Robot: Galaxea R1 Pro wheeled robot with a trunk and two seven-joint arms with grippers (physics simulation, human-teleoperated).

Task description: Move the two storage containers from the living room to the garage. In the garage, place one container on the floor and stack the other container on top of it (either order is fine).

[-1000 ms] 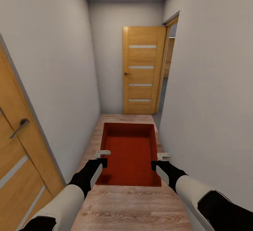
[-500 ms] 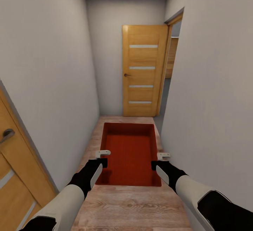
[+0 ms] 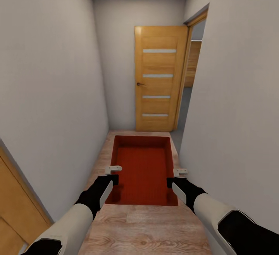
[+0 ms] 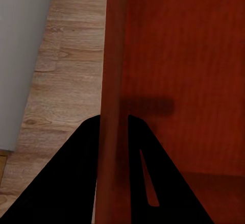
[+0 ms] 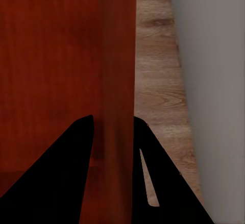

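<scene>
One orange-red storage container (image 3: 141, 169) hangs level in front of me over the light wood floor of a narrow white corridor. My left gripper (image 3: 112, 175) is shut on its left wall and my right gripper (image 3: 175, 177) on its right wall. In the left wrist view the black fingers (image 4: 76, 173) straddle the container wall, with the container's inside (image 4: 184, 55) beyond. The right wrist view mirrors this: the right gripper (image 5: 112, 118) clamps the wall of the container (image 5: 51, 55). The bin looks empty. The living room is out of view.
An open honey-wood door (image 3: 158, 78) with frosted strips stands against the corridor's end wall. Just right of it an open doorway (image 3: 188, 92) shows grey floor beyond. White walls run close on both sides. Another wood door (image 3: 15, 212) sits at the lower left.
The whole view has advanced down the corridor: the end door looms larger and the left door with its handle has slid mostly out of frame. Both grippers keep their hold on the container.
</scene>
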